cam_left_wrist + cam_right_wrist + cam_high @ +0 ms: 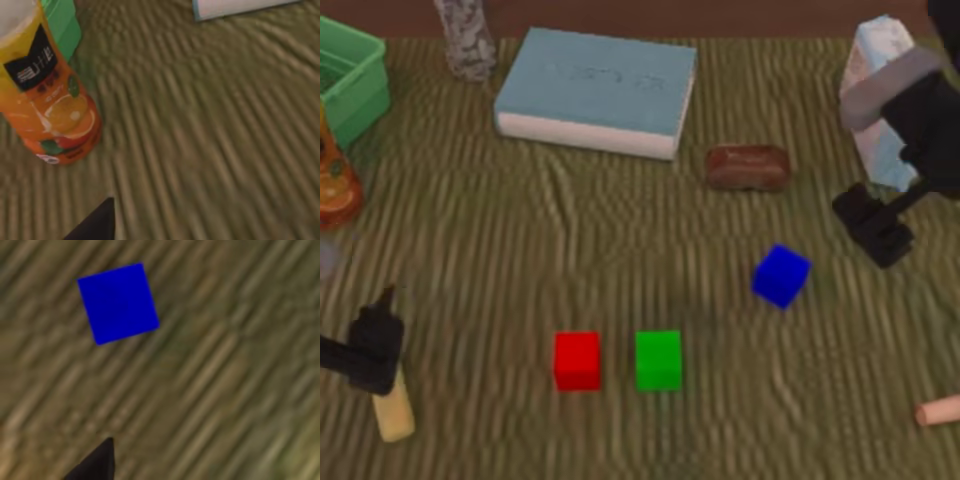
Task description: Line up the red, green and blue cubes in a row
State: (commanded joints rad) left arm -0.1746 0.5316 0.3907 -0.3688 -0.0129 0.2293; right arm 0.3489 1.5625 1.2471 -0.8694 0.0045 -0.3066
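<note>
Row so far: the red cube (577,360) and the green cube (658,360) sit side by side, near but apart, at the front middle of the counter (520,260).
Odd one out: the blue cube (781,276) rests alone, turned askew, up and to the right of the green one, off the line of the pair.
Nearer arm: the right gripper (873,226) hangs up and to the right of the blue cube, near it, holding nothing; whether its fingers are spread cannot be told.
Key relation: from the right gripper the blue cube lies toward the counter's middle and front; its wrist view shows the cube's skewed top, so a wrist turn seems needed.
Idle arm: the left gripper (370,350) sits at the front left edge by a cream object (393,412); finger state unclear.
</note>
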